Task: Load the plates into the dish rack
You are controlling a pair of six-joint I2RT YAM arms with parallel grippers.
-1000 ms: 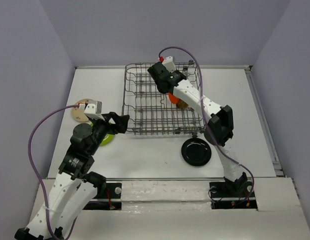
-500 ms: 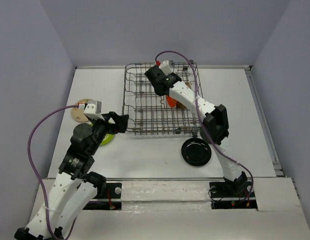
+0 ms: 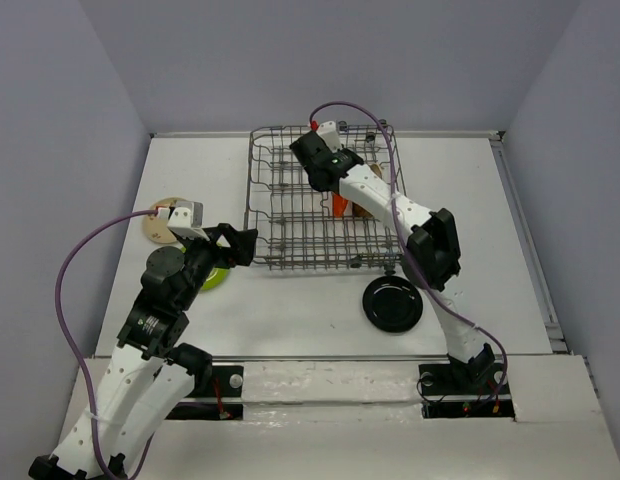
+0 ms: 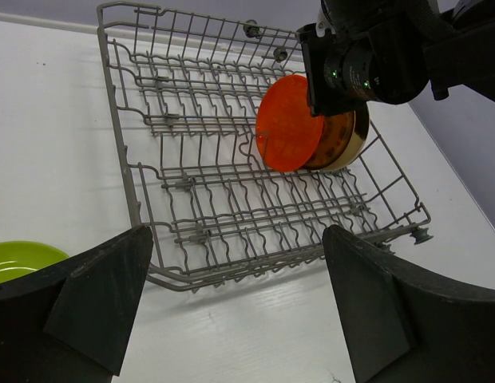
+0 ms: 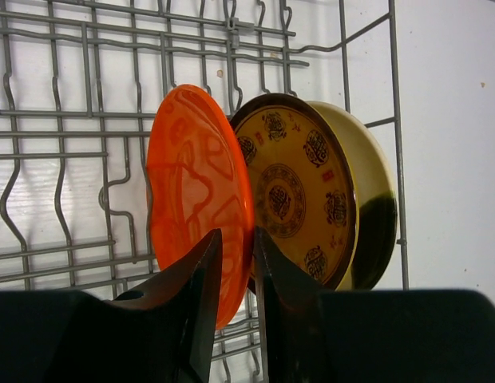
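Observation:
The grey wire dish rack (image 3: pixel 252 190) stands at the back middle of the table. Two plates stand on edge at its right side: an orange-red plate (image 5: pixel 192 175) and, behind it, a golden-yellow plate with a dark brown pattern (image 5: pixel 299 191). My right gripper (image 5: pixel 237 239) straddles the orange plate's rim, its jaws slightly parted, so it is open. My left gripper (image 4: pixel 239 311) hangs wide open and empty over the table at the rack's left side. On the table lie a black plate (image 3: pixel 393 304), a lime green plate (image 3: pixel 216 277) and a cream plate (image 3: pixel 158 228).
The right arm (image 4: pixel 367 64) reaches over the rack's far right side. The green plate (image 4: pixel 16 259) lies just left of my left gripper, partly under the left arm. Grey walls enclose the table on three sides.
The right gripper's jaws have parted a little around the orange plate's rim, and the wrist has shifted slightly left over the rack. The left arm has not moved.

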